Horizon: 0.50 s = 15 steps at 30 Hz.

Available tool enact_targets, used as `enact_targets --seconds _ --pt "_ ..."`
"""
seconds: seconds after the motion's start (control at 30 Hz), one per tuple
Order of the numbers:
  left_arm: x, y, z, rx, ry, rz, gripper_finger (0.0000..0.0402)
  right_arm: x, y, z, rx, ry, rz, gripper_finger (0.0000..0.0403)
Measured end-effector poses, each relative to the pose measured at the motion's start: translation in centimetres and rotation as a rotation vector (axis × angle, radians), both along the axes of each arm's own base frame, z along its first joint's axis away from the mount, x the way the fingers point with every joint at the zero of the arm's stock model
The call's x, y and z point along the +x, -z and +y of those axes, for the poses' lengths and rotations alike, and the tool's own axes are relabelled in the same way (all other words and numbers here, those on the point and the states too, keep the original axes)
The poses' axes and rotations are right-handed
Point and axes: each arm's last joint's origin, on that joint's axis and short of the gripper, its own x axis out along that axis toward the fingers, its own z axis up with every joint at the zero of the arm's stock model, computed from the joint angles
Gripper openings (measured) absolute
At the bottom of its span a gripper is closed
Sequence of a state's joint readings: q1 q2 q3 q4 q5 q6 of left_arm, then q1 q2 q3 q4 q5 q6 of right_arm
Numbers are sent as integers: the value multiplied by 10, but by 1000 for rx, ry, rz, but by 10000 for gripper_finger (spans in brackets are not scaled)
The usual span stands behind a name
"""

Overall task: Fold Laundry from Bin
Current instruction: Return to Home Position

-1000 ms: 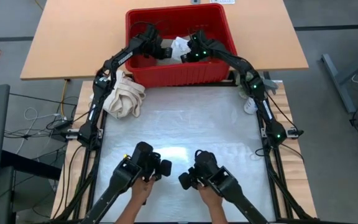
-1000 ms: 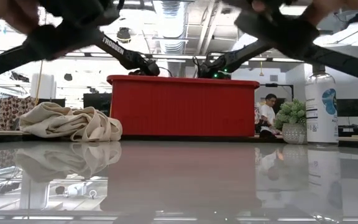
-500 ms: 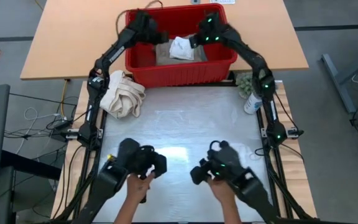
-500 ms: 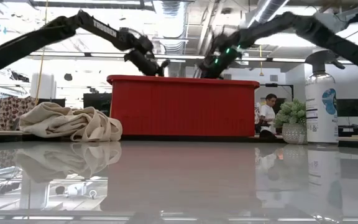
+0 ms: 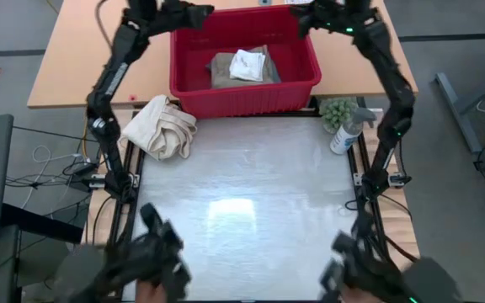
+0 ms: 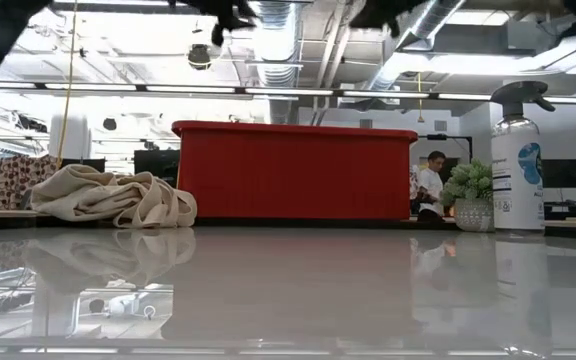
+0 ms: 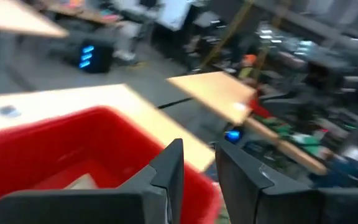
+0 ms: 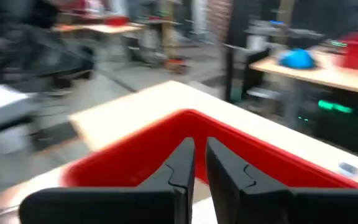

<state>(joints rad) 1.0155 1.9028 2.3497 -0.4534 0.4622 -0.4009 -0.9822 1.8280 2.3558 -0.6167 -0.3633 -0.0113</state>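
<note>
The red bin [image 5: 244,94] stands at the table's far edge. Inside it lies the laundry: a tan cloth [image 5: 224,72] on the bin's floor with a small white cloth [image 5: 248,63] on top of it. My left gripper [image 5: 199,13] hangs high over the bin's far left corner, and my right gripper [image 5: 304,18] high over its far right corner. Both point about level. In the wrist views the left gripper [image 7: 199,150] shows a clear gap and the right gripper [image 8: 199,144] a narrow one, with nothing between the fingers of either. The bin's rim [image 7: 104,115] shows below them.
A cream canvas bundle [image 5: 161,126] lies left of the bin on the table's far left. A spray bottle [image 5: 349,130] and a small plant [image 5: 338,109] stand at the far right. A person's hands work two control arms [image 5: 154,261] at the near edge.
Both grippers have risen out of the bin, from beside the white cloth to high above the rim. They have moved apart and tipped from pointing down to about level. They carry nothing; the cloths stay in the bin.
</note>
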Motion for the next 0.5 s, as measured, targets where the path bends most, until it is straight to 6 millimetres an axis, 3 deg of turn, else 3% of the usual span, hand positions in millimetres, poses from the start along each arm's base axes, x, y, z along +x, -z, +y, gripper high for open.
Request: enact_targets --seconds 0.1,0.3,0.5 --pt "-7 -21 -28 54 137 -27 75 -10 -11 24 28 -185 -3 67" --pt "-14 -46 -83 65 505 -33 58 -19 -10 69 193 -510 57 67" --pt "-26 -57 -149 147 462 95 45 -7 4 131 265 -731 258 67"
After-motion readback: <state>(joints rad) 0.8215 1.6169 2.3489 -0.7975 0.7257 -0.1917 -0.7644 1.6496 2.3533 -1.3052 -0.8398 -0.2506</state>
